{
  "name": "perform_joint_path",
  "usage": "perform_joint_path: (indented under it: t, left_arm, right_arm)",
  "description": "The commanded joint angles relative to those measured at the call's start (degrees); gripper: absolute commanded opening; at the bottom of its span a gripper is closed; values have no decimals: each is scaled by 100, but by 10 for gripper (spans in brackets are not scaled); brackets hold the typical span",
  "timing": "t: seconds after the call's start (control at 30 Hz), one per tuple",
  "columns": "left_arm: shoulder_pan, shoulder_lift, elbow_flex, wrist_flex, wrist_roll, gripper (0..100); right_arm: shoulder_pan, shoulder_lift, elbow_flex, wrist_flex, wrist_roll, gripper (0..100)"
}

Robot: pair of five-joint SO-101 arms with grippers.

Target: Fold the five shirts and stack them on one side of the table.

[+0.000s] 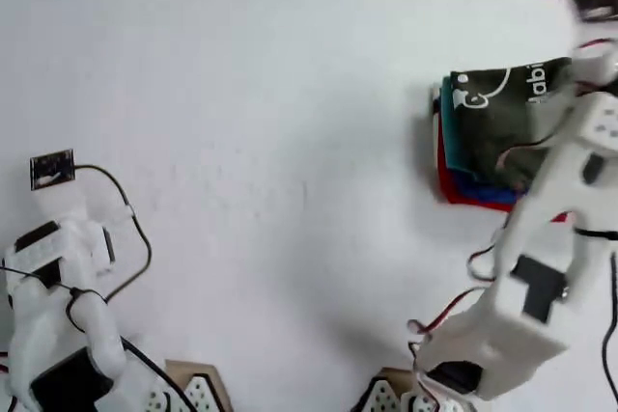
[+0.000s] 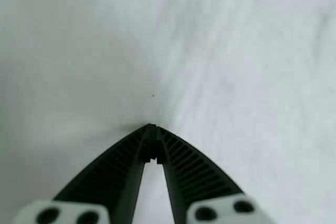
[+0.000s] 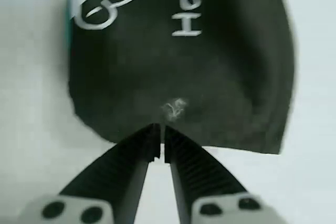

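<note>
The right gripper is closed with nothing between its jaws. Its tips meet right at the near hem of the dark shirt, which spreads out directly ahead of them; whether they press on the cloth or hang just above it I cannot tell. In the high view that dark shirt tops the stack at about 3 o'clock on the desk. A teal layer peeps out at its 9 o'clock edge, and a blue layer and a red layer show toward 7 o'clock. The coming move turns on this: the stack lies straight in front of the right gripper, touching or nearly so, and the folded packet seems a little longer from 9 to 3 o'clock than from 12 to 6. The right arm is much the nearer, and it crosses and hides the stack's 4 o'clock corner. The left gripper is likewise closed and empty over bare desk, with the left arm at 8 o'clock, well apart from the shirts. Four colours can be counted; a fifth shirt may lie hidden beneath, and the 3 o'clock edge is blurred behind the arm.
</note>
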Motion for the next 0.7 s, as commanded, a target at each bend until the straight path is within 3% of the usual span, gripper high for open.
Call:
perform_joint_path:
  t: [0.0, 0.33, 0.5, 0.67]
  left_arm:
    - [-26, -35, -22, -70, 53, 27]
    - [-26, -35, -22, -70, 53, 27]
    - [-26, -35, -22, -70, 53, 27]
    - [-44, -53, -22, -53, 53, 27]
  right_arm:
    - [-470, -831, 1749, -725, -35, 20]
    - [-593, -1068, 3604, -2422, 0, 20]
    - [-787, -1385, 3402, -2158, 0, 20]
    - [-1059, -2782, 3253, -1429, -44, 20]
